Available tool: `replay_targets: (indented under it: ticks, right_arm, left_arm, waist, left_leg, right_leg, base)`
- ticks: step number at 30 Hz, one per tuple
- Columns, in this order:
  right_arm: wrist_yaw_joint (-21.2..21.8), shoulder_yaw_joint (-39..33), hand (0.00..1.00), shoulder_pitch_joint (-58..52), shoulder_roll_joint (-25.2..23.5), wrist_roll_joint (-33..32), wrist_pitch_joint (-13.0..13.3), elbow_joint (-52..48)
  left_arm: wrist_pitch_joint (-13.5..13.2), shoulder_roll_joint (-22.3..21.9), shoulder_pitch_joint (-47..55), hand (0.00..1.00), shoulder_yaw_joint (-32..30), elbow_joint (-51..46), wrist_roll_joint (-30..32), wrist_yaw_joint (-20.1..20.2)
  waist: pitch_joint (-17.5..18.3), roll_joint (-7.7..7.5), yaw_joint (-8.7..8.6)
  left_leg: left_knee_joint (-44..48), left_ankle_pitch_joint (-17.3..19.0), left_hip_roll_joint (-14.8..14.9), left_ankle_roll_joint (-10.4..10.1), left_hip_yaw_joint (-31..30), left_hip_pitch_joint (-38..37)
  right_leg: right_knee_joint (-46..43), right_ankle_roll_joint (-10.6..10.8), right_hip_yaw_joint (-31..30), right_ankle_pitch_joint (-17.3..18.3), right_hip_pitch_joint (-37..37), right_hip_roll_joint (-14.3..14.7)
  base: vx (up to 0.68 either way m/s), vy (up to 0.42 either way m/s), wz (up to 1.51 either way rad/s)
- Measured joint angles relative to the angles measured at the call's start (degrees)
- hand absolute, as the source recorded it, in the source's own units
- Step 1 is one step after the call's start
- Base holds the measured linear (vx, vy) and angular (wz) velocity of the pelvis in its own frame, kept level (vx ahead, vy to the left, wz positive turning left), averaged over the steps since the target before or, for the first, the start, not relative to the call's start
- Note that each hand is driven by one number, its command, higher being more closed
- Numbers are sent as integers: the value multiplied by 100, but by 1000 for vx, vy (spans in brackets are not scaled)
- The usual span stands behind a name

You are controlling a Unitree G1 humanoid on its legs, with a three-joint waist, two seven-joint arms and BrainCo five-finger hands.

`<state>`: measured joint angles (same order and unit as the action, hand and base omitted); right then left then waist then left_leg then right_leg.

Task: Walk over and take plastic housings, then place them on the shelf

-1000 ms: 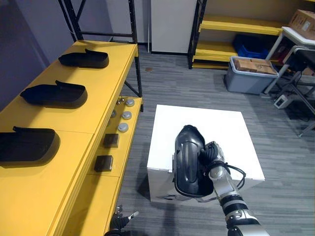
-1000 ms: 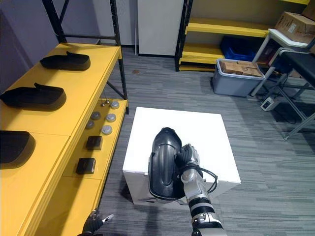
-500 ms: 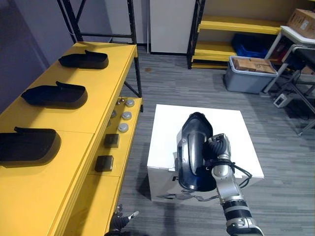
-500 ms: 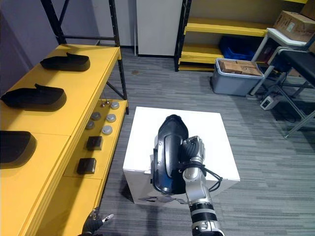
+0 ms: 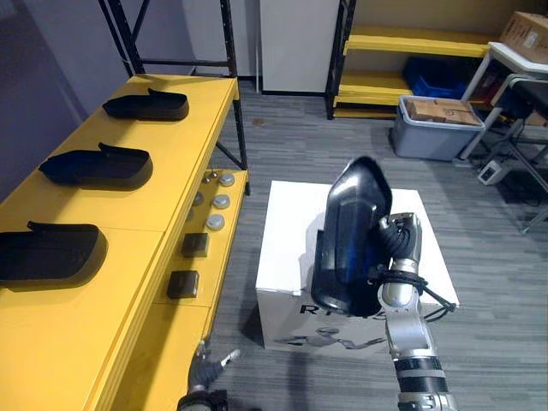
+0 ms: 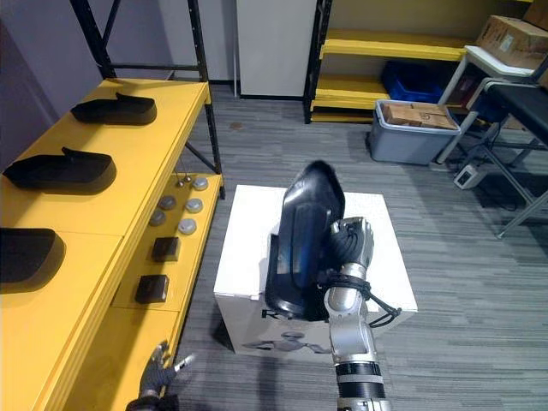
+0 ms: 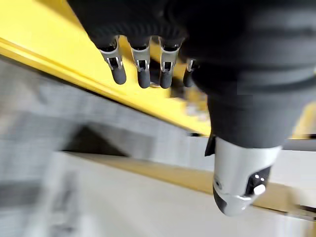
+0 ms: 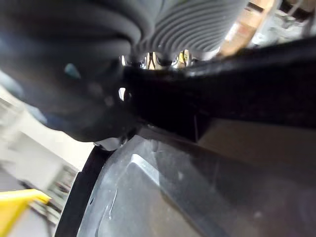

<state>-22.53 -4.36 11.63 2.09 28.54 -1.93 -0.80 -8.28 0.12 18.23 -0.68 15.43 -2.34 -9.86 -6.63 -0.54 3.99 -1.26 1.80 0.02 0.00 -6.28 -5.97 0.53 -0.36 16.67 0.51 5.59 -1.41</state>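
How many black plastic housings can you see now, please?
4: far housing, middle housing and near housing on the yellow shelf; held housing in the right hand.

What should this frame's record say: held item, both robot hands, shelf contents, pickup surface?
held item: black plastic housing, tilted up on end above the white box
right robot hand: curled on the housing's edge, carrying it
left robot hand: low beside the shelf, fingers relaxed, holding nothing
yellow shelf: far housing, middle housing, near housing, in a row, apart
lower ledge: round grey parts, dark blocks
task stage: carried housing not yet on shelf
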Motion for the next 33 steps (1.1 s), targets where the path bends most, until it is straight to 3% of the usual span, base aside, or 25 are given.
replay_targets:
  ticks: [4,9,22,32,33]
  right_arm:
    - [-7,60,100,-4,4,4,142,-347]
    - [4,319,100,-4,32,9,202,-516]
    - [297,1336,100,160,30,-126,375,-766]
    - [414,1677,100,258,40,-125,449,-748]
    - [415,1681,100,257,40,-125,450,-745]
  left_arm:
    - [-233,-7,-32,0,143,-1427,-94,-9]
    - [-458,103,-274,0,606,-2415,-214,-23]
    - [-494,302,-995,0,1698,-2525,-298,23]
    - [-448,318,-1332,0,2255,-2272,-302,115]
    - [-448,319,-1346,100,2256,-2224,-311,116]
  waist:
    - [2,3,-15]
    - [12,19,-15]
    - [146,84,-34]
    - [272,90,-24]
    - [296,90,-24]
  left_leg:
    - [49,22,-19,13,0,10]
    - [86,30,-31,17,7,12]
    - [135,67,3,22,180,-9]
    - [135,66,0,23,223,38]
    - [135,66,-1,24,226,39]
  right_leg:
    - [5,2,1,3,-2,-15]
    - [6,2,-6,3,9,-24]
    - [9,-28,-174,-30,-10,15]
    - [24,-31,-208,-42,-68,17]
    - [33,-30,-209,-45,-66,17]
  base:
    - [50,12,1]
    - [31,9,0]
    - [3,5,-7]
    - [14,5,-1]
    - [0,0,0]
